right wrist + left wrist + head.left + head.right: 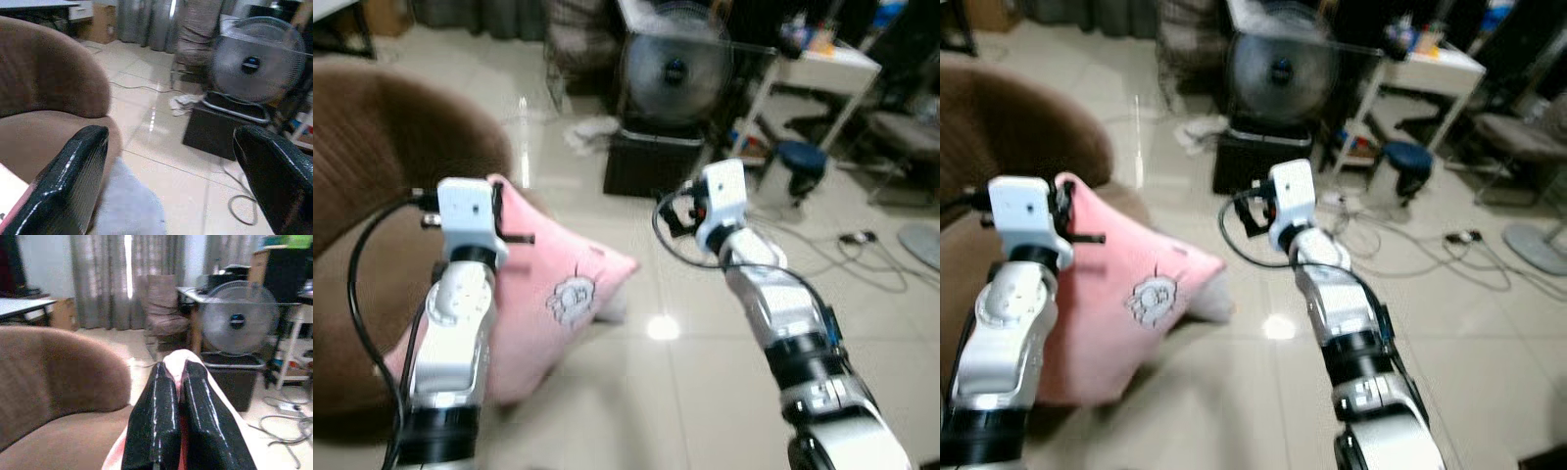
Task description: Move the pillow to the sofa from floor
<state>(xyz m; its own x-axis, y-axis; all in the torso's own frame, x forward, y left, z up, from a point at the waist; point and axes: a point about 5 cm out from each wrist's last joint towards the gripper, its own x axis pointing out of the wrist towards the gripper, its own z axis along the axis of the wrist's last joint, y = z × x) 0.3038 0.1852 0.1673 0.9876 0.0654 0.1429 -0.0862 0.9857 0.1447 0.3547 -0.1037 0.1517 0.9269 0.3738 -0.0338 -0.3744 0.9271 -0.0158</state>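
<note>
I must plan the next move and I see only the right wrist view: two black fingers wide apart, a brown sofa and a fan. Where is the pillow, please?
Observer: The pink pillow hangs off the floor in the left gripper, at the edge of the brown sofa.
Operator: Is the left gripper closed on it?
Observer: Yes. In the left wrist view its fingers pinch the pillow's top edge, with pink cloth showing between them.
Operator: Does my right gripper touch the pillow?
Observer: No. The right gripper is open and stands apart from the pillow, above the tiled floor.
</note>
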